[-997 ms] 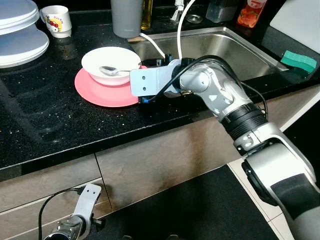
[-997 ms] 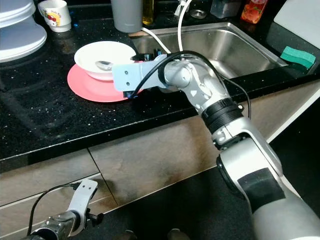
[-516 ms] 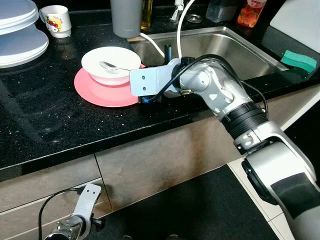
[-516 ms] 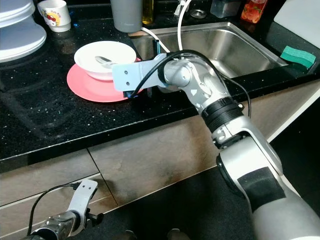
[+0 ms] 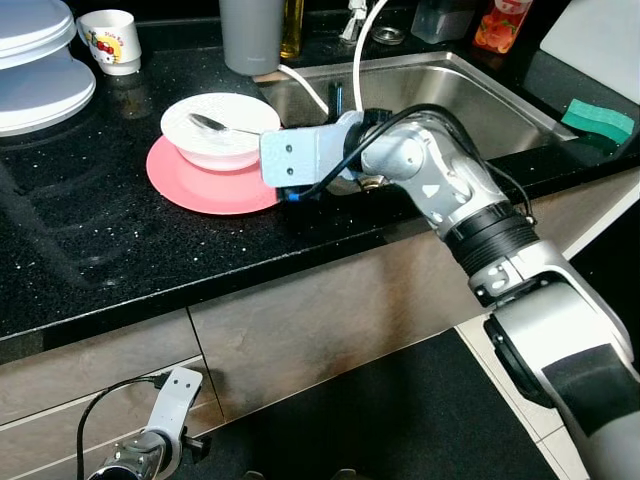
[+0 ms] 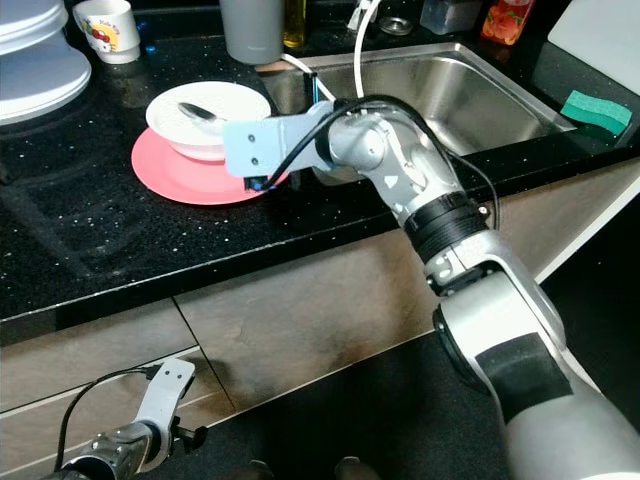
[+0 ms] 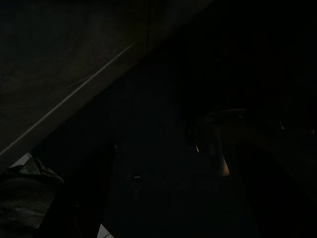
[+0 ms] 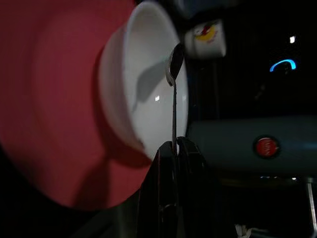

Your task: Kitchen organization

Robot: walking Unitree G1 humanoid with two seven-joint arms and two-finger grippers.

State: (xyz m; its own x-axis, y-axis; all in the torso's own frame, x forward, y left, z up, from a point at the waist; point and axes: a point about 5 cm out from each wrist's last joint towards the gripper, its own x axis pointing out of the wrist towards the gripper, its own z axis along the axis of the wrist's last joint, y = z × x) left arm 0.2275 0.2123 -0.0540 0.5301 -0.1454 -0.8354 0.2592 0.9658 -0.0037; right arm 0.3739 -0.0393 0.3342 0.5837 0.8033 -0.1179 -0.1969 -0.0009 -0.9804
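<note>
A black speckled table [image 5: 90, 250] runs beside a steel sink [image 5: 440, 95]. The spoon [image 5: 215, 125] hangs over the white bowl [image 5: 215, 140] on the pink plate [image 5: 200, 180], its handle pinched in the right gripper [image 8: 174, 148]. The left gripper [image 5: 180, 395] hangs low by the cabinets; whether it is open I cannot tell.

both eye views look forward and steeply down from the robot's head onto the black surface [image 5: 90, 240], taking in the sink [image 5: 450, 95], the cabinet fronts and the floor. they share nearly the whole scene, the right eye's picture shifted slightly sideways. the right wrist view sits very near, looking along the right claw [image 8: 174, 148] at the white bowl [image 8: 143, 99] on the pink plate [image 8: 44, 99], both also in the eye views. the left wrist view hangs low by the cabinet, very dark, facing the floor.
</note>
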